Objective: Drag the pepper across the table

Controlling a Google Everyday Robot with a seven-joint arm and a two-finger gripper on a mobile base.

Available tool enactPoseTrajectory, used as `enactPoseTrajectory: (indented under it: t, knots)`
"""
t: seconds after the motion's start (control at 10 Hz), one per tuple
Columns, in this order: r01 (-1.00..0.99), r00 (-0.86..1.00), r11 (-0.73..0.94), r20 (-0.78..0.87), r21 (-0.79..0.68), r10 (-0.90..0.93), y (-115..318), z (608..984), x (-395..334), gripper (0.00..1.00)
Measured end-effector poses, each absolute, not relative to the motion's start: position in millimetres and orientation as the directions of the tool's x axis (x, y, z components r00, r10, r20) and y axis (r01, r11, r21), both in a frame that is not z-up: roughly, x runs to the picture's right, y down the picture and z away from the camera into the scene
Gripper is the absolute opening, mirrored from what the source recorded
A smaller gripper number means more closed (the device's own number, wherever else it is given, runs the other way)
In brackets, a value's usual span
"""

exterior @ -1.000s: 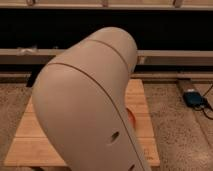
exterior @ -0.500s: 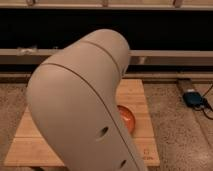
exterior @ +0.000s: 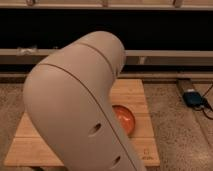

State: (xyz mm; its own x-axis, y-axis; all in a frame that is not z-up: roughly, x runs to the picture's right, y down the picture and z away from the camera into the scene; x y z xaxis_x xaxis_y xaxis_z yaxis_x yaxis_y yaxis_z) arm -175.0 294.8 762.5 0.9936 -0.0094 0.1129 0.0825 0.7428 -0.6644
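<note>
My arm's big beige link (exterior: pixel 80 110) fills the middle of the camera view and covers most of the light wooden table (exterior: pixel 136 90). The gripper is out of sight, hidden behind or below this link. The pepper is hidden too. Only the table's right part, its far edge and its left front corner show around the arm.
A round orange bowl (exterior: pixel 125 119) sits on the table's right half, partly behind the arm. A long dark bench (exterior: pixel 165 57) runs along the back. On the speckled floor to the right lies a blue device (exterior: pixel 192 97) with a cable.
The arm link has shifted left and down in the view, uncovering more of the orange bowl and the table's right side.
</note>
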Motion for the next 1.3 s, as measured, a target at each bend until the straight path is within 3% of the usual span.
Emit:
enactPoseTrajectory:
  t: [0.7, 1.3]
  knots:
    - [0.102, 0.993, 0.73, 0.11, -0.676, -0.037, 300.9, 769.1, -171.9, 0.14]
    - [0.121, 0.989, 0.751, 0.139, -0.65, -0.039, 290.2, 761.2, -179.8, 0.12]
